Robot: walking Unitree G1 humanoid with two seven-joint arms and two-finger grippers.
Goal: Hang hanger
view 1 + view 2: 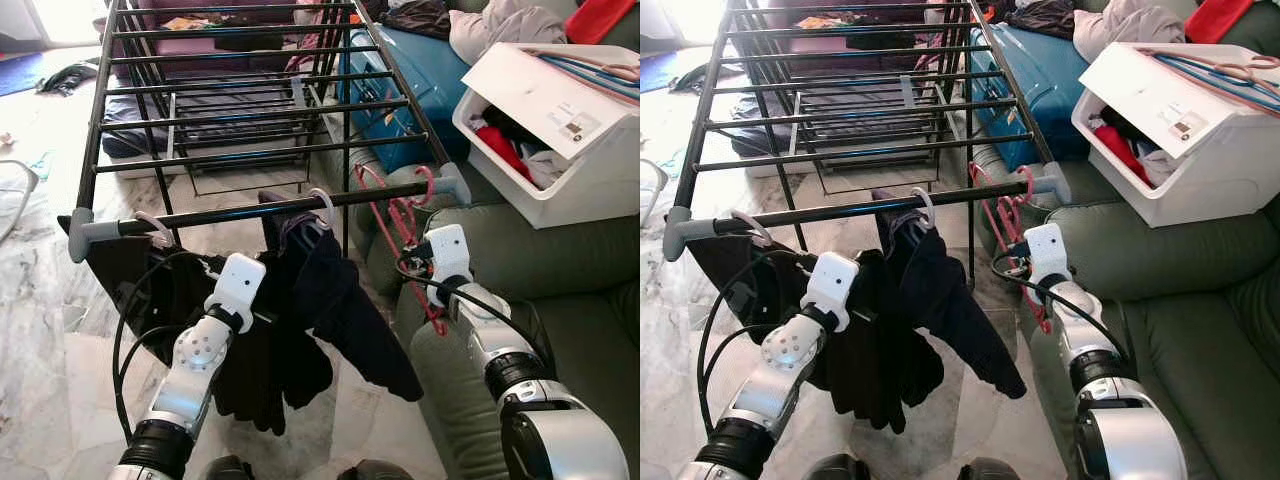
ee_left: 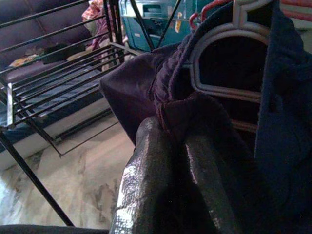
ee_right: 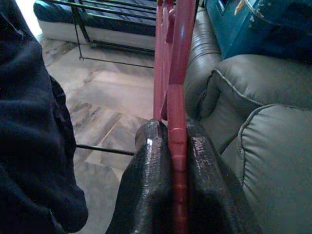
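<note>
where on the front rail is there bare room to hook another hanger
Front rail: bare between the white hanger hook near the left corner and the dark garment's hook. A shorter bare stretch runs from there to the red hangers, held by the right end effector. The right corner is crowded.

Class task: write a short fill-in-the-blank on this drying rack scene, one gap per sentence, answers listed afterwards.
1. The right tool is shut on a hanger whose colour is ____.
2. The left tool pinches a dark garment that hangs on a ____ hanger.
3. Both hangers hook over the front rail of the black drying ____.
4. The white bin of clothes rests on a green ____.

Answers: red; white; rack; sofa
</note>
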